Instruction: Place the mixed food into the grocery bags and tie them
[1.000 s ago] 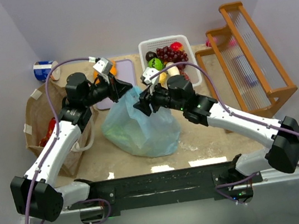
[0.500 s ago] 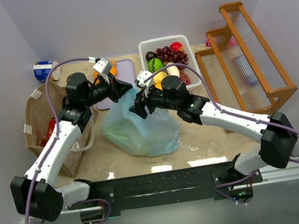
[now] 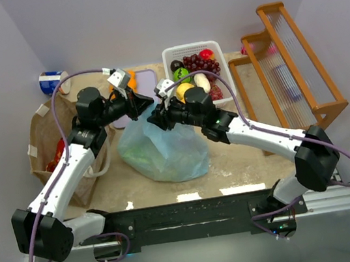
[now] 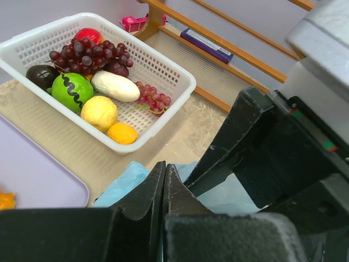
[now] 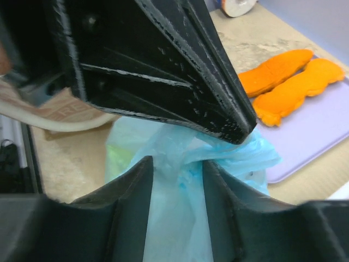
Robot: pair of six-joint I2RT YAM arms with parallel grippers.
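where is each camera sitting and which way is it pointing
Top external: above and behind the arms, looking down on the table; both arms show, meeting at the blue bag.
Left wrist: on the left gripper, facing the white basket; its shut fingers show.
Right wrist: on the right gripper, facing the bag; its spread fingers show.
Both wrist views share the bag and the other gripper.

Left arm (image 3: 69, 170) and right arm (image 3: 268, 138): white shells on the long links, bulky black joint housings, a purple cable (image 3: 77, 73) looping up each from the black base rail (image 3: 193, 210). Left gripper (image 3: 147, 100) and right gripper (image 3: 157, 118) are black, jaws wedge-shaped and scuffed grey along the faces. Farthest from the rail, a small white camera block (image 3: 119, 79) on each wrist.
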